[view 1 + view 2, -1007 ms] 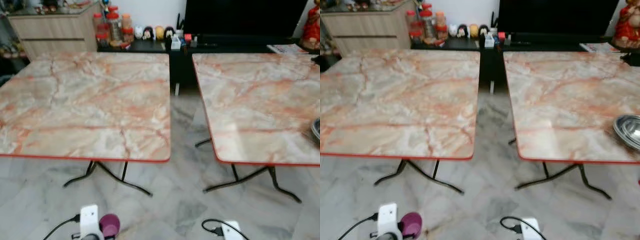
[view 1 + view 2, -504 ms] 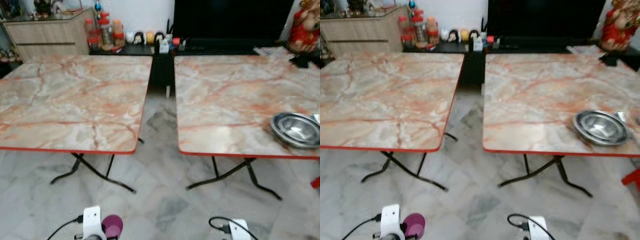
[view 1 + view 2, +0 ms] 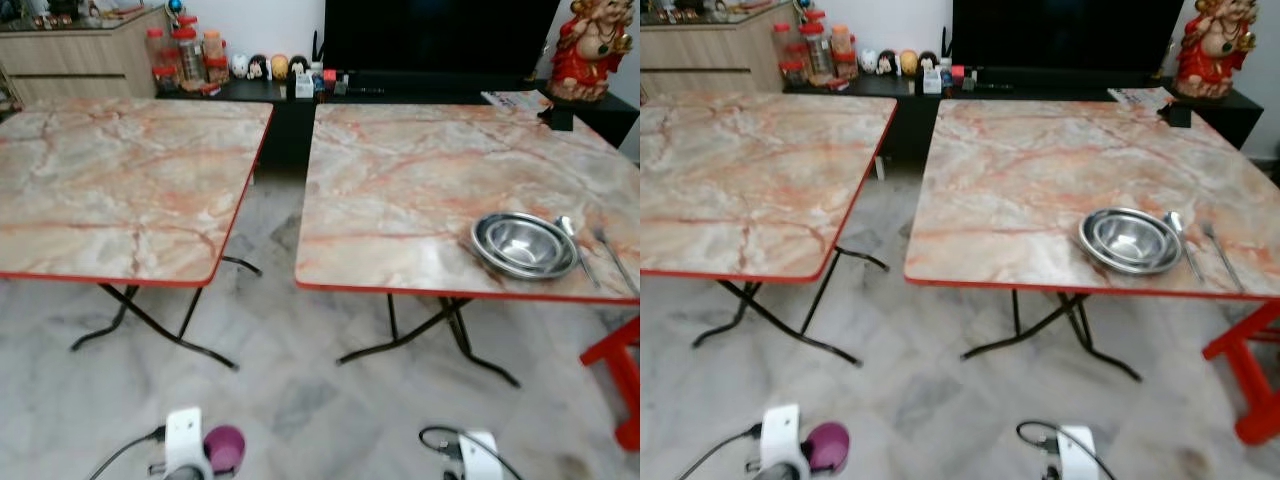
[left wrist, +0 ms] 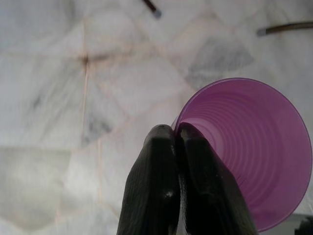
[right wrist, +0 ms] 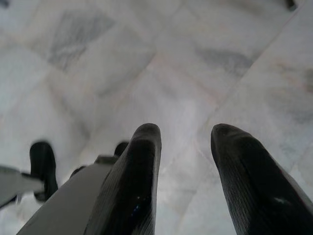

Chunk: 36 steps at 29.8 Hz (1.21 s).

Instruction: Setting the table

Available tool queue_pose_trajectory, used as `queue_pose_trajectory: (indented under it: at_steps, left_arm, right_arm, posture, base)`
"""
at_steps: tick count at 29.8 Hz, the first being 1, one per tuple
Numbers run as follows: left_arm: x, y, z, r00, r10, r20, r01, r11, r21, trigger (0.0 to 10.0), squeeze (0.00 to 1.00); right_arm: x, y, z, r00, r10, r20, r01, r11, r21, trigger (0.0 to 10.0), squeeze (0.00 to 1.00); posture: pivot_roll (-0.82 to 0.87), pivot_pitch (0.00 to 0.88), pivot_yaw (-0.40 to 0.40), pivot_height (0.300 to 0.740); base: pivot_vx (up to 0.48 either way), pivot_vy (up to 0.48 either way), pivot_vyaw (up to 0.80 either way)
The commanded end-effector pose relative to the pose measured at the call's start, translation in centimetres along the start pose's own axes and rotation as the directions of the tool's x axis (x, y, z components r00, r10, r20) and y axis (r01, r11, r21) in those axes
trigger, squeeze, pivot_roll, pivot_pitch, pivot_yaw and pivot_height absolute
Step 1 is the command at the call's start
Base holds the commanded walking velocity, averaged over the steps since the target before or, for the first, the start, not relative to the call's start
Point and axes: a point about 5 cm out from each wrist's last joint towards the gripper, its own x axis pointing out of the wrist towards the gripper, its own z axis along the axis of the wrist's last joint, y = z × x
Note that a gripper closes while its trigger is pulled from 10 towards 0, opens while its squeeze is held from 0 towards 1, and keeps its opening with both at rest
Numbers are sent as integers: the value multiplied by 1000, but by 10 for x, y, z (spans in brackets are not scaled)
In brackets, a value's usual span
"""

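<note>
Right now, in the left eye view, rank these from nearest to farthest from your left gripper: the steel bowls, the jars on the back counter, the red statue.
Left gripper hangs low, pinching the purple cup by its rim.
1. Steel bowls: right table, near its front edge.
2. Jars: far back, left side.
3. Red statue: far back, right corner.
The jars and the statue are nearly level in depth; the statue lies further across.

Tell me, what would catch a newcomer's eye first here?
Probably the two marble-patterned tables with red edges, the right table bearing stacked steel bowls with cutlery beside them near its front right corner. Then the purple cup, pinched by its rim in the left gripper, low above the floor.
</note>
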Motion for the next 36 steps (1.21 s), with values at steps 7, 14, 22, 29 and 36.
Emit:
queue_pose_trajectory:
  at_steps: [7,14,22,29,36]
  left_arm:
    - [-1,-1,-4,1000,-16,-19,16,1000,20,10000,0]
    - [-1,-1,-5,1000,-18,-24,18,1000,22,10000,0]
    - [-1,-1,-6,999,-21,-29,22,1000,22,10000,0]
    - [-1,-1,-7,999,-21,-31,22,1000,23,10000,0]
    - [-1,-1,-6,999,-20,-29,20,1000,17,10000,0]
  right_arm:
    - [0,1,0,1000,3,0,-3,1000,-1,10000,0]
    - [0,3,0,1000,15,-7,-16,999,-36,10000,0]
    - [0,5,-1,1000,28,-8,-29,998,-59,10000,0]
    - [0,6,0,999,34,-7,-34,997,-70,10000,0]
    - [0,6,0,1000,28,-6,-29,998,-54,10000,0]
  posture:
    - [-54,0,-21,740]
    - [-54,0,-23,740]
    - [-51,0,-28,740]
    - [-51,0,-28,740]
    - [-50,0,-29,740]
  base:
    - [88,0,0]
    - [340,0,0]
    - [356,0,0]
    - [368,0,0]
    - [379,0,0]
